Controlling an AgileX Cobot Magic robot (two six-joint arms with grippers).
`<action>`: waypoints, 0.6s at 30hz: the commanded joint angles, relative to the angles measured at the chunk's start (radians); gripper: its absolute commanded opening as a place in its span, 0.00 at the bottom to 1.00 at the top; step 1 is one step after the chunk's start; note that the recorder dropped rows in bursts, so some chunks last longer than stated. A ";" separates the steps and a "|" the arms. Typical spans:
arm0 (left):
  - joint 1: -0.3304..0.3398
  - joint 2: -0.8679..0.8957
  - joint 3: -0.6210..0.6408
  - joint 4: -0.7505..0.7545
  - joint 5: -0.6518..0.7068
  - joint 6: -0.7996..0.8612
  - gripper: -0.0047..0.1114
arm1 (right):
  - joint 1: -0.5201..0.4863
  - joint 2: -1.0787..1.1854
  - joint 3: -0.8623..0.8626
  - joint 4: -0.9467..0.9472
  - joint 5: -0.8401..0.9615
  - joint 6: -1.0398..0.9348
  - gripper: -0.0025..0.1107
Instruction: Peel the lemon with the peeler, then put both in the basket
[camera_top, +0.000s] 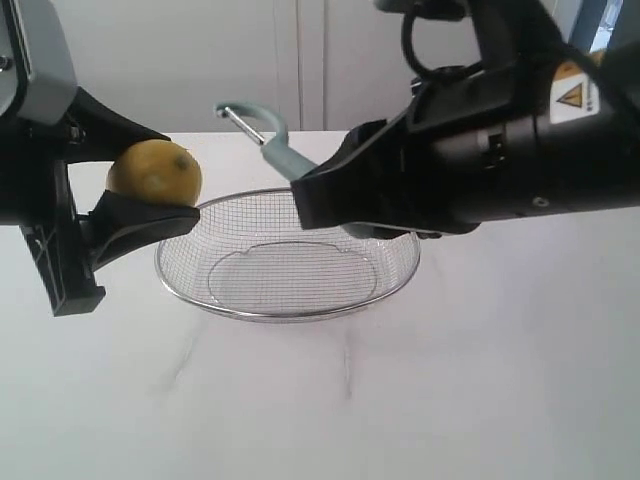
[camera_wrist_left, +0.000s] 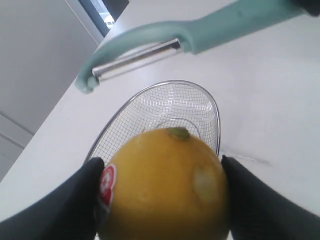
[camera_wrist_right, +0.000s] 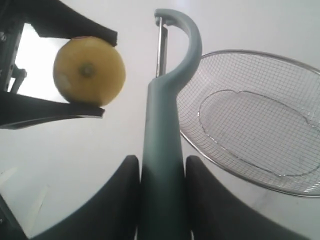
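Observation:
My left gripper (camera_top: 150, 180) is shut on the yellow lemon (camera_top: 155, 173), holding it in the air to the left of the basket (camera_top: 210, 290). In the left wrist view the lemon (camera_wrist_left: 165, 185) fills the gap between both fingers, with a red sticker at one finger and a small pale patch on its skin. My right gripper (camera_wrist_right: 161, 172) is shut on the teal handle of the peeler (camera_wrist_right: 162, 150). The peeler's blade head (camera_top: 245, 115) points left, above and behind the basket, a short gap from the lemon. The wire-mesh basket (camera_wrist_right: 280, 185) sits empty on the white table.
The white tabletop (camera_top: 400, 400) stretches in front of the basket. A pale wall (camera_top: 250, 60) stands behind the table's far edge. The bulky black right arm (camera_top: 500, 150) hangs over the right half of the basket.

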 joint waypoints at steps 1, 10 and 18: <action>-0.007 -0.005 0.003 -0.024 0.004 -0.012 0.04 | -0.001 -0.043 -0.008 -0.052 -0.008 0.052 0.02; -0.007 -0.005 0.003 -0.024 0.004 -0.012 0.04 | -0.001 -0.066 -0.008 -0.051 -0.008 0.054 0.02; -0.007 -0.005 0.003 -0.024 0.004 -0.012 0.04 | -0.001 -0.003 -0.008 -0.049 -0.028 0.054 0.02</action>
